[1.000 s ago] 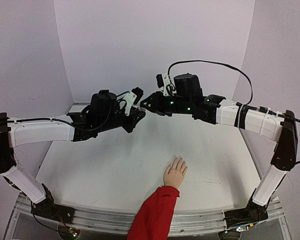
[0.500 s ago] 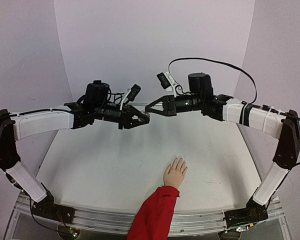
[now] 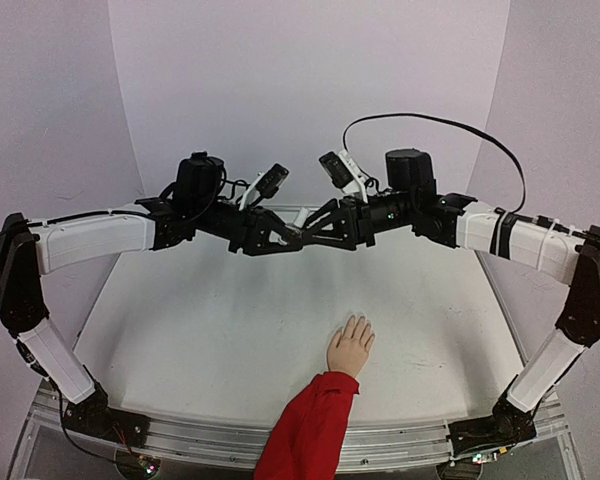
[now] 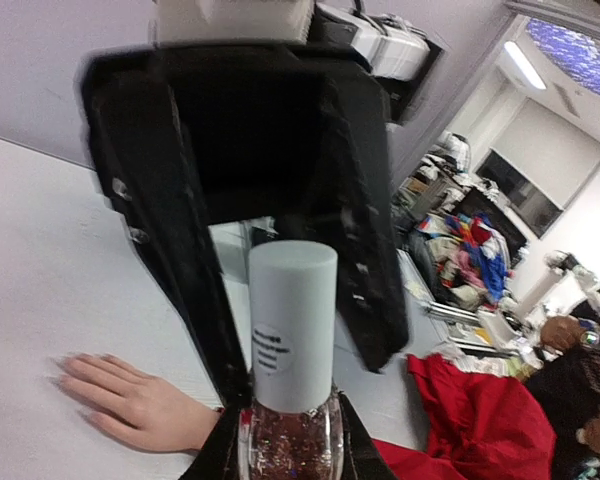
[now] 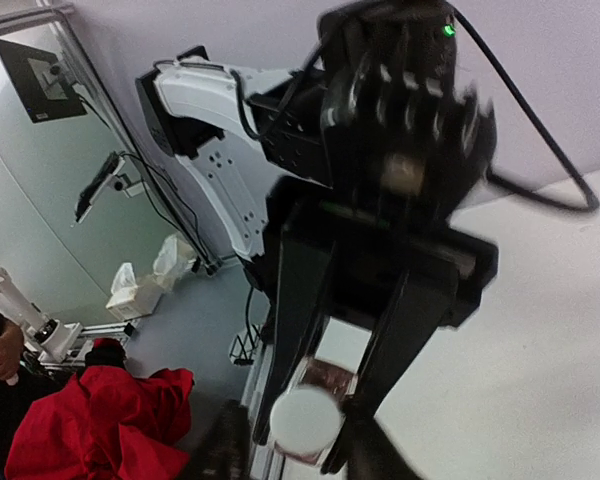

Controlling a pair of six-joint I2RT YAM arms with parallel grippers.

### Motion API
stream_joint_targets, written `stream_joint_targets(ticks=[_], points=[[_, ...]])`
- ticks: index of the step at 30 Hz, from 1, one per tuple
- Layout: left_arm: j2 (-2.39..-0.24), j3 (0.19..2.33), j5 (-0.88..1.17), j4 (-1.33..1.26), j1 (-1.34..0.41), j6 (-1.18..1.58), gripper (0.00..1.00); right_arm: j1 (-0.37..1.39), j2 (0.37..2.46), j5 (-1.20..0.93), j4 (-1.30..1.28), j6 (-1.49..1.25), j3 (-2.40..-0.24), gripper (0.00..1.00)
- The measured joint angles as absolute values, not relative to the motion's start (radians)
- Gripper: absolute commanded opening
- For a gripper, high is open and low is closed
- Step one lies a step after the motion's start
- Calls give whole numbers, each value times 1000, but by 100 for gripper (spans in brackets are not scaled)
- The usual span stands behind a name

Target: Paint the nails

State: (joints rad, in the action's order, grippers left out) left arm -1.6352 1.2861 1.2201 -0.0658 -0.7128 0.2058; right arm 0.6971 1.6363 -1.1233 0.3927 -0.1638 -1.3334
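Within the last second the right arm has drawn back a little to the right. The left hand (image 3: 280,240) and right hand (image 3: 320,235), already close together a moment ago, now meet tip to tip in mid-air over the 12 o'clock half of the matte white counter (image 3: 180,330).

The left hand is pressed tight on a small clear glass bottle of pinkish glitter polish (image 4: 290,445). The right hand's black fingers stand spread either side of its smooth white cylindrical cap (image 4: 292,300), not yet pinching it. This looks like the start of uncapping, and no brush is out.

The nails (image 3: 358,320) tip a small pale flesh-coloured mannequin hand (image 3: 351,350) with a soft red fabric sleeve (image 3: 310,430). It lies flat at 6 o'clock, fingers pointing to 12, well apart from both.
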Motion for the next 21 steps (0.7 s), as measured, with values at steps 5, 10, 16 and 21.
stream_joint_targets(ticks=[5, 10, 16, 21], points=[[-1565, 1211, 867, -90, -692, 148, 0, 682, 1579, -954, 323, -153, -1257, 69], [-1496, 1144, 467, -89, -715, 88, 0, 686, 1506, -718, 301, -218, -1230, 71], [-1488, 1138, 145, -89, -815, -5, 0, 733, 1487, -461, 321, -404, -1248, 65], [-1491, 1138, 21, -90, -869, -61, 0, 767, 1543, -368, 323, -529, -1323, 60]])
